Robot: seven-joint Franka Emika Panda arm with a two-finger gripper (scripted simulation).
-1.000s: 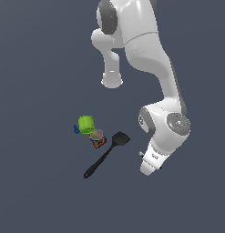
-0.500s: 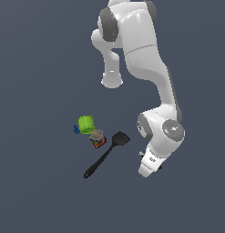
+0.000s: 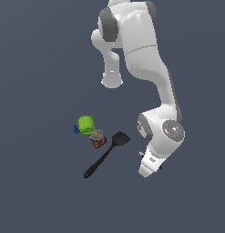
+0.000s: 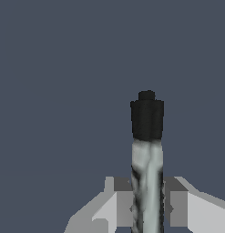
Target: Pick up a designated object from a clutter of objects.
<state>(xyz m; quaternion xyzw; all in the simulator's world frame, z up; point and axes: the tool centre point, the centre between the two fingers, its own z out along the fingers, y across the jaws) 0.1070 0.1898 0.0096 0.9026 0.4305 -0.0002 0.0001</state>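
In the wrist view the designated object [image 4: 147, 150], a thin white-grey stick with a black end, runs straight out between my fingers [image 4: 123, 200]. My gripper [image 4: 147, 189] is shut on it, and the pads press its body on both sides. In the exterior view the arm's white wrist [image 3: 149, 164] hides most of the stick. The clutter of objects lies toward the exterior view's left of the wrist: a green cup [image 3: 86, 123], a little blue piece [image 3: 76, 130], a printed can [image 3: 97, 138] and a long black spatula [image 3: 106, 154].
The spatula's blade [image 3: 120, 139] lies nearest the wrist, a short gap away. The arm's base [image 3: 112, 81] stands behind the clutter. Everything rests on a flat dark grey floor [image 3: 36, 191].
The wrist has shifted down and slightly toward the exterior view's left across the frames. The cup, can, blue piece and spatula have not moved.
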